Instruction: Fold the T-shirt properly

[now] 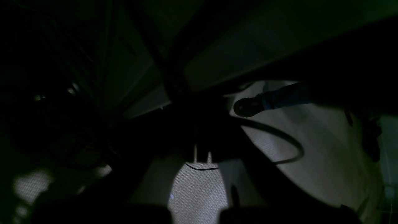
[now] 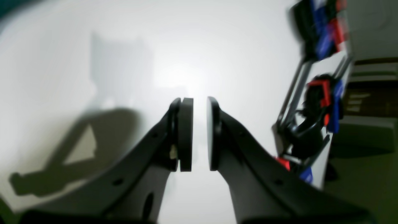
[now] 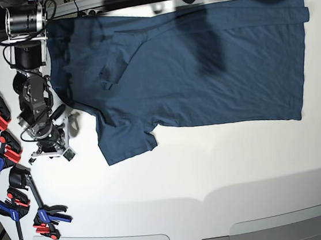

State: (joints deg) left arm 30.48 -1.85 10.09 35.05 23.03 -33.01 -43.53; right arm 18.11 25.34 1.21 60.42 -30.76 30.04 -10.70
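Folding has begun: the T-shirt lies on the bench with its far side folded over, just beside the right gripper, whose fingers stand slightly spread and empty and must next pinch an edge; the left gripper's fingers are out of view.

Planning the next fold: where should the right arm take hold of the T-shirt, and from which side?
Grip the T-shirt at the hem of its free sleeve, coming from the table's near edge. That flap lies flat over bare table, closest to the right gripper, whose fingers are apart.
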